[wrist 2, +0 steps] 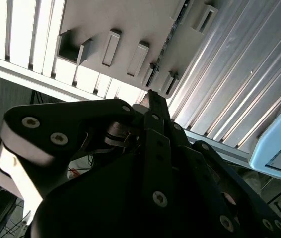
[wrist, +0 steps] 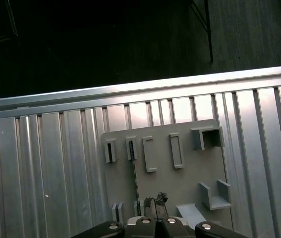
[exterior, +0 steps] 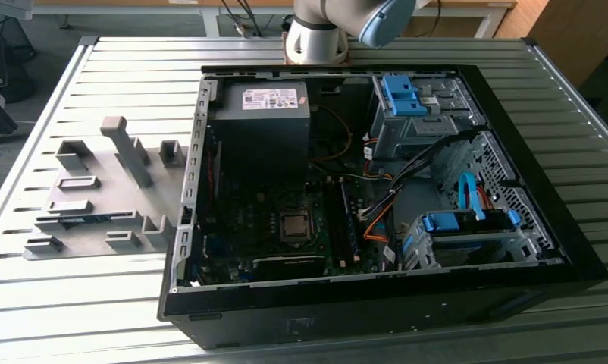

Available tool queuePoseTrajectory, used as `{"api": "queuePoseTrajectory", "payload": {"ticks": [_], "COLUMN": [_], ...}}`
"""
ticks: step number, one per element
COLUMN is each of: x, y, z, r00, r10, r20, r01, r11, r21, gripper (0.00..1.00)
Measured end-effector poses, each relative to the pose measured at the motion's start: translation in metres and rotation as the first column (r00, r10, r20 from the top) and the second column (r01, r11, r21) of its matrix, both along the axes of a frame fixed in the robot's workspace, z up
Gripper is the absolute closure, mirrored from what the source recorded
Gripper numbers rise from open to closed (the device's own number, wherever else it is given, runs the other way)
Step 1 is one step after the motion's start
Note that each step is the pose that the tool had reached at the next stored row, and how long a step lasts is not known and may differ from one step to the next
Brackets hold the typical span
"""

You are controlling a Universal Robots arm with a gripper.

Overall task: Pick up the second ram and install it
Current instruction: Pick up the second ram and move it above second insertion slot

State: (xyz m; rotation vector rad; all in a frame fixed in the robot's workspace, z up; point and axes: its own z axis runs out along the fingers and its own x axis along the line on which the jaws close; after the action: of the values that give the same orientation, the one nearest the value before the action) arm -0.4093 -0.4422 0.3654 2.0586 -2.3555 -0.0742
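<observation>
second ram (wrist: pixel 134 173) stands on edge in the grey holder plate (wrist: pixel 190 181) beside the PC case (exterior: pixel 385 303), top edge free for pinching; gripper (wrist: pixel 155 202) hovers above, fingertips pressed together, empty

Shiny ribbed metal table (exterior: pixel 82 303), matt grey plastic holder (exterior: pixel 94 206), matt black gripper (wrist: pixel 155 202).
</observation>
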Motion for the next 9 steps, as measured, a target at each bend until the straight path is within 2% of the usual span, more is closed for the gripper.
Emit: {"api": "queuePoseTrajectory", "payload": {"ticks": [3, 4, 9], "x": [0.0, 0.0, 0.0], "y": [0.0, 0.0, -0.0002], "z": [0.0, -0.0001, -0.0009], "r00": [1.0, 1.0, 1.0], "r10": [0.0, 0.0, 0.009], "r20": [0.0, 0.0, 0.0002], "r01": [0.0, 0.0, -0.009], "r11": [1.0, 1.0, 1.0], "r21": [0.0, 0.0, 0.0002], "gripper": [0.89, 0.83, 0.82]}}
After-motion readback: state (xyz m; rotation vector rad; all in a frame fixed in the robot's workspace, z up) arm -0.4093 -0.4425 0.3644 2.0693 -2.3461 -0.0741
